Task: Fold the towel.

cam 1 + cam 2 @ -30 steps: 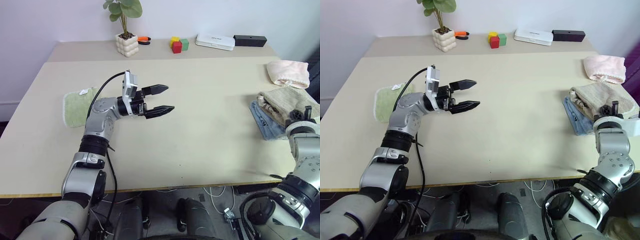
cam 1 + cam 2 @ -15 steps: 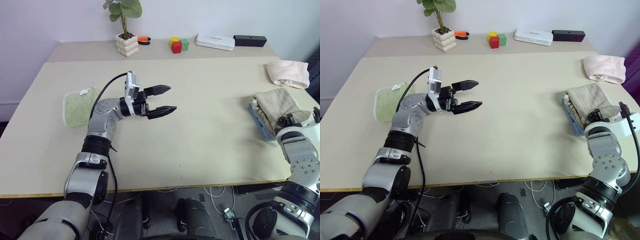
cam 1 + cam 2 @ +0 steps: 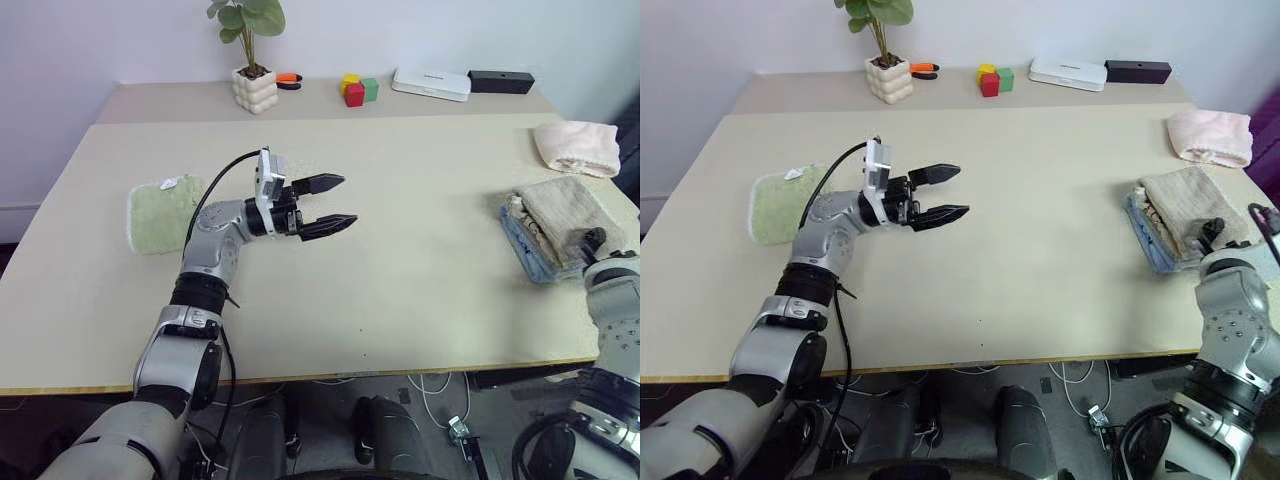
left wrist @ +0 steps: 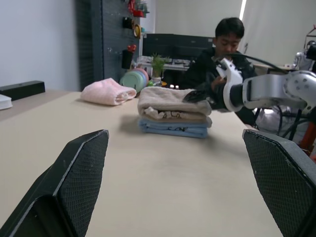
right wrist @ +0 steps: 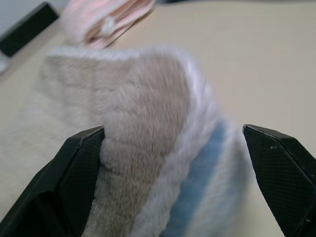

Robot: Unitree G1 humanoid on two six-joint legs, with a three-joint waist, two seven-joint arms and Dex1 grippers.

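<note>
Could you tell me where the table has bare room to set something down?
The table is bare between the left gripper and the beige towel. Its right edge is crowded: towel on a blue cloth, pink cloth, right gripper.

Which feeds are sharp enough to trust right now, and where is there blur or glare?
Left eye view: evenly lit, sharp, soft shadows under the left gripper. Left wrist view: the towel stack is clear, bright window glare behind the person. Right wrist view: the towel is soft, out of focus at close range; black fingers are sharper.
</note>
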